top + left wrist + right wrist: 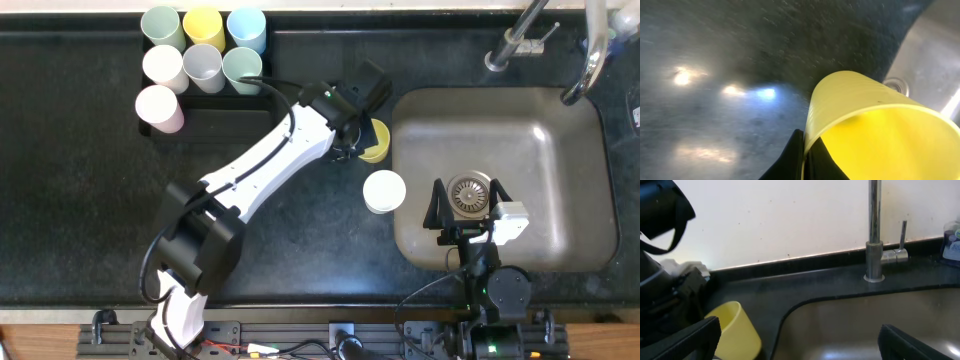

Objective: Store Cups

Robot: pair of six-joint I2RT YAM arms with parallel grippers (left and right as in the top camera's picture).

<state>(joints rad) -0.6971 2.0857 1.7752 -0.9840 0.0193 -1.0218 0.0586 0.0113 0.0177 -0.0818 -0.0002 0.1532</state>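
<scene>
Seven stored cups [203, 62] stand close together at the back left corner of the worktop [90, 200]. Near the left edge of the sink [560, 120] the left gripper [355, 135] [807, 160] is clenched on the rim of a yellow cup [376, 140] [865, 125] [735, 327], with one finger [795, 155] outside the wall. The cup is tilted, and I cannot tell if it touches the worktop. A white cup [384, 191] stands just in front of it, at the same sink edge, apart from both grippers. The right gripper [466, 200] [797, 350] hangs over the sink with its jaws spread wide and nothing between them. The tap [510, 45] [874, 240] rises at the back edge.
</scene>
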